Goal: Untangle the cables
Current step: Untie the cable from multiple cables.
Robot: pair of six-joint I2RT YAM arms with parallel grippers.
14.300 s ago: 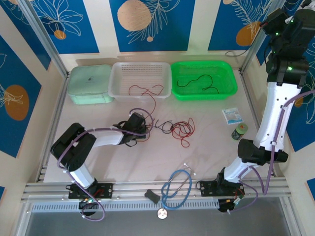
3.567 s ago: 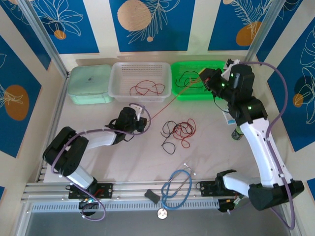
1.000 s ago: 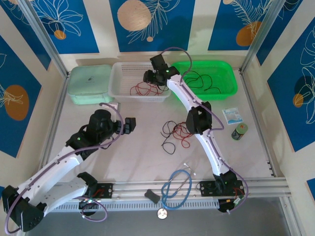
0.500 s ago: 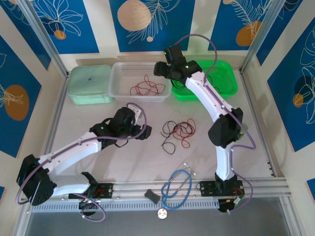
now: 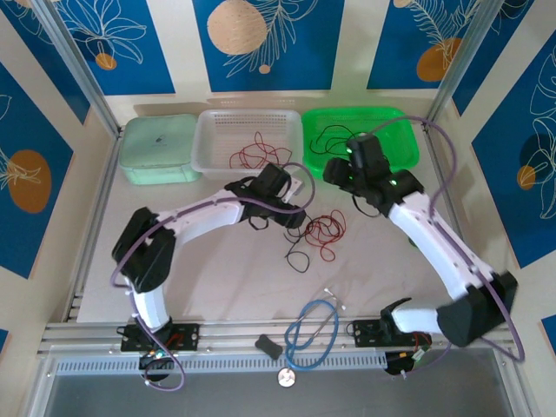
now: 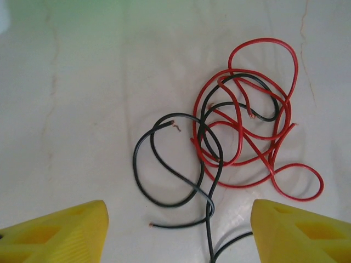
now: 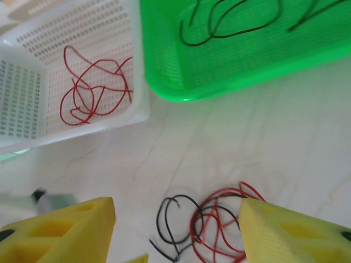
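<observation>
A knot of red and black cables was seen lying on the desk. The left claw was held open right over it, nothing gripped. The right claw was held open and empty too. Red cable was seen in the white basket, black cable in the green basket.

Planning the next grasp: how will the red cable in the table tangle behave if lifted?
Probably floppy: the red cable lies in loose loops. Likely light, being thin. It may drag the black cable, since they interlace.
</observation>
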